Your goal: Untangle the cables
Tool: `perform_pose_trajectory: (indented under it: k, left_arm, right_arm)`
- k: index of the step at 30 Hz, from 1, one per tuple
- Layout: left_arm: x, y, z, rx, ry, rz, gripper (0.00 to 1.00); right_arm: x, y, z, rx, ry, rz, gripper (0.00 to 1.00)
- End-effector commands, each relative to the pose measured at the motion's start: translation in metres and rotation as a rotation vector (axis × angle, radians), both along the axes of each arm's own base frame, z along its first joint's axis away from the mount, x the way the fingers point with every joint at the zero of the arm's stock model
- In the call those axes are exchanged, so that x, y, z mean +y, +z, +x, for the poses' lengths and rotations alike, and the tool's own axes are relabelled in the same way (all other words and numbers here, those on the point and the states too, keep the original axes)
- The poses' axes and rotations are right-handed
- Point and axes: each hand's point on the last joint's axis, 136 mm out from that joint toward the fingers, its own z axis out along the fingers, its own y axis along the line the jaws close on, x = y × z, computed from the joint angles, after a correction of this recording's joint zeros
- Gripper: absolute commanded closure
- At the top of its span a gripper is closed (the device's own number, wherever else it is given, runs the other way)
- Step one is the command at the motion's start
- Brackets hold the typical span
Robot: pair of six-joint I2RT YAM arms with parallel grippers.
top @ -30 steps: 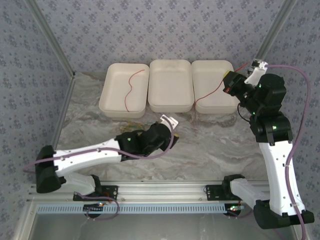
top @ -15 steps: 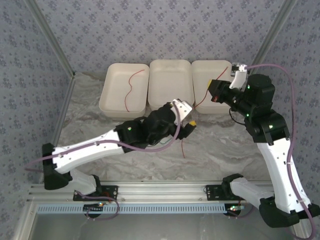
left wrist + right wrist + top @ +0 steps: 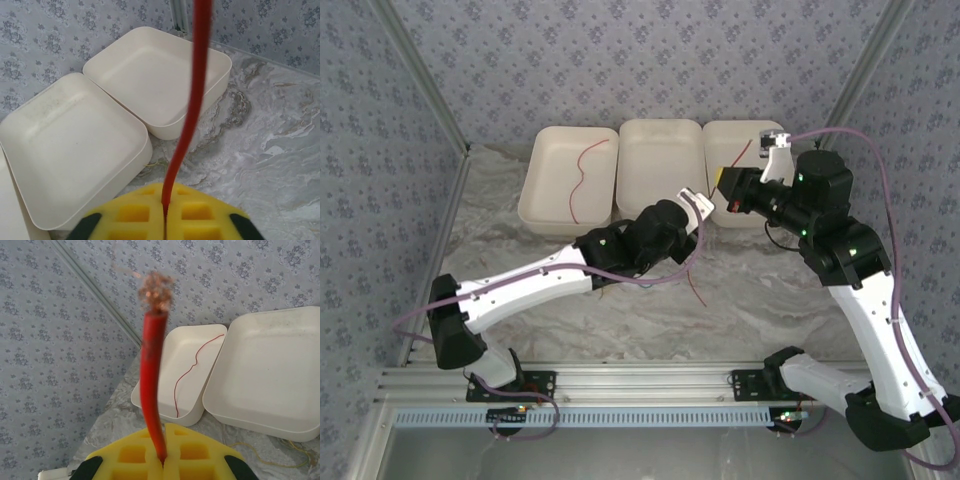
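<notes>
Marble tabletop [image 3: 770, 290], by the middle tray [image 3: 660, 170]: left gripper [image 3: 165, 220] and right gripper [image 3: 162, 462] each clamp a red cable [image 3: 192, 100], so separate them slowly, low, no yanking.

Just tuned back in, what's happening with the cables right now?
Both arms reach toward the white trays at the back. The left gripper is shut on a red cable, and the right gripper is shut on a copper-tipped cable, also red. Another red strand lies in the left tray. Whether the two held pieces are one cable, I cannot tell.
</notes>
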Motion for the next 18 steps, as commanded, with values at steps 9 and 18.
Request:
perform_pose_trajectory:
  k: [9,18]
  left_arm:
    - [0.021,0.024,-0.002,0.076,-0.029,-0.177,1.00]
    - [0.089,0.048,0.039,0.260,0.059,-0.435,1.00]
  right_arm:
    - [0.004,0.019,0.001,-0.042,0.007,0.038,1.00]
    - [0.007,0.022,-0.014,-0.067,0.026,0.017,0.21]
